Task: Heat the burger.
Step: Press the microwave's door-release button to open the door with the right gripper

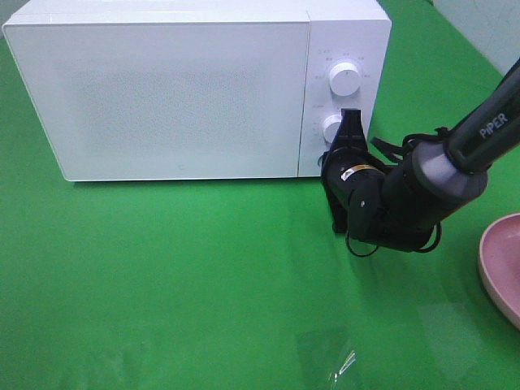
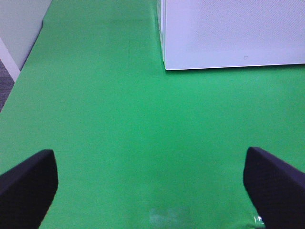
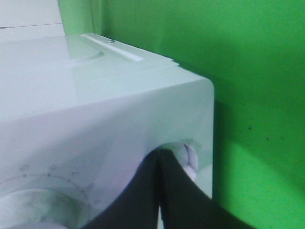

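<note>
Exterior high: R gripper [image 1: 351,122] closed, tip at lower knob [image 1: 331,127] just ahead
L gripper [image 2: 150,186]: open, empty
Burger: unseen

Microwave [image 1: 179,89] rear on table [image 1: 162,276]; plate [image 1: 500,260] right; gripper [image 1: 351,120] seemingly against knob [image 1: 331,128].

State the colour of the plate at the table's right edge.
The plate is pink, best seen in the exterior high view.
</note>
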